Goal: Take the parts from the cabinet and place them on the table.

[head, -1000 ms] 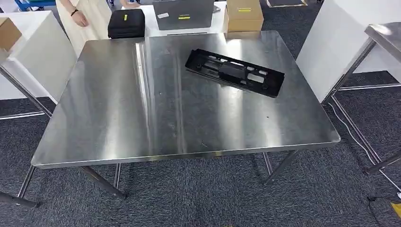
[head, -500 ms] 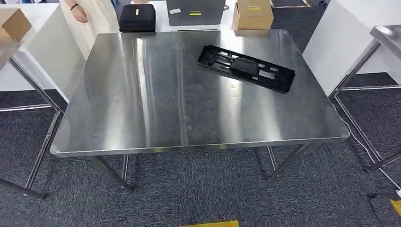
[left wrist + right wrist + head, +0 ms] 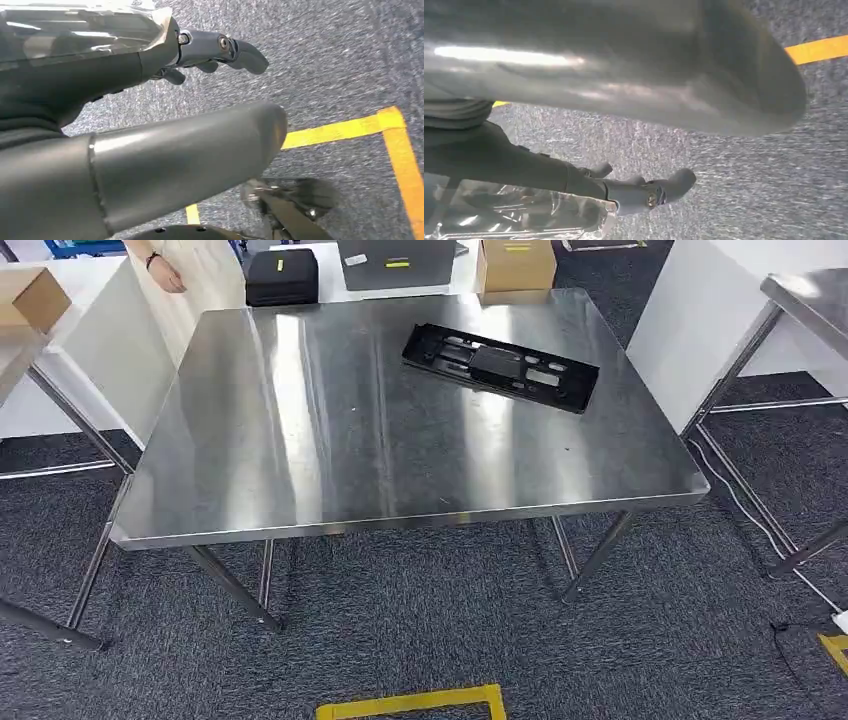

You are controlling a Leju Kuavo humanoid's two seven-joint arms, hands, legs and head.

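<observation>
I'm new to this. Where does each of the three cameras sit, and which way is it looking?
Head view: high on the robot, looking forward and down at the steel table with a black part on it.
Left wrist view: behind the left hand, arm hanging, looking down at carpet.
Right wrist view: behind the right hand, also looking down at carpet.
Shared: all three show grey carpet with yellow floor tape.

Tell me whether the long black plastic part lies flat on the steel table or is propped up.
Flat: the long black plastic part rests with its whole length on the steel table.
</observation>
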